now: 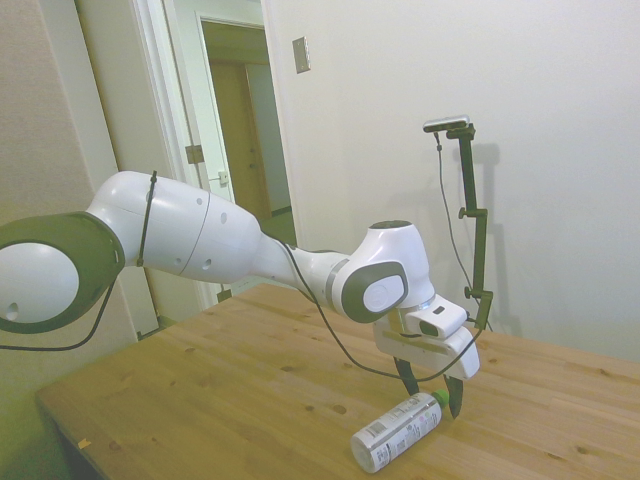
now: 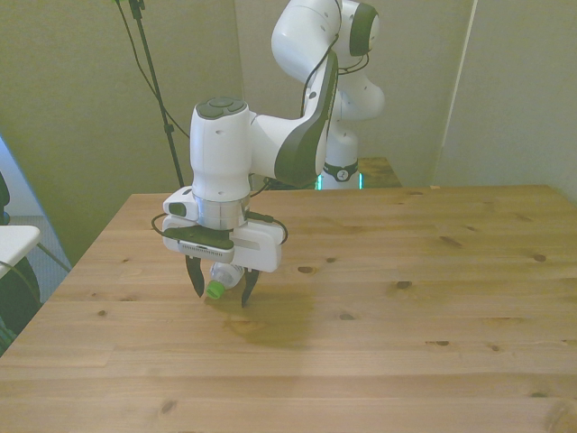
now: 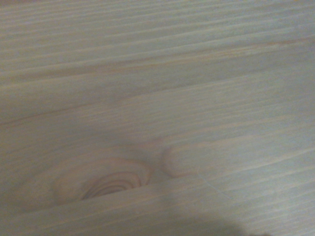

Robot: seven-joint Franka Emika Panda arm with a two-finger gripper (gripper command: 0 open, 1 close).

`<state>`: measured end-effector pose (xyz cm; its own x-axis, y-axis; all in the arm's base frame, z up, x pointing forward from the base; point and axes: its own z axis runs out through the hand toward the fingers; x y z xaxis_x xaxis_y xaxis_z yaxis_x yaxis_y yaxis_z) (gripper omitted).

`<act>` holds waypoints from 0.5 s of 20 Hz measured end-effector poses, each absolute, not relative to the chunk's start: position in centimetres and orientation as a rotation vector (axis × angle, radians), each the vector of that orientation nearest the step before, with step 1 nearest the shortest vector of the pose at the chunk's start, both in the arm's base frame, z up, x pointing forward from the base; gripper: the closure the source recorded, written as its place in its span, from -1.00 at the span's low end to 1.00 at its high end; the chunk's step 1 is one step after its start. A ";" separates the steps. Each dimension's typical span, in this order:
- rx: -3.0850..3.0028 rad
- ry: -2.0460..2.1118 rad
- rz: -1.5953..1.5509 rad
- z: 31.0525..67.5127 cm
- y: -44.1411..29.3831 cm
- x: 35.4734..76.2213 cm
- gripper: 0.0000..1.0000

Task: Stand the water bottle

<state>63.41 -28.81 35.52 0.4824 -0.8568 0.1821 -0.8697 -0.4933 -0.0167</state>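
Side view: you see the water bottle point(image 1: 398, 432) lying flat near the tabletop point(image 1: 230, 390) edge closest to that camera; gripper point(image 1: 432, 392) straddles its green cap, fingers spread, not clamped
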 end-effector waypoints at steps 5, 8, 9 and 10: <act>2.642 -1.553 0.254 35.4 -28.7 63.4 1.00; 2.645 -1.578 0.251 35.4 -28.8 63.4 1.00; 2.645 -1.583 0.250 35.3 -28.8 63.3 1.00; 2.644 -1.586 0.248 35.3 -28.9 63.3 1.00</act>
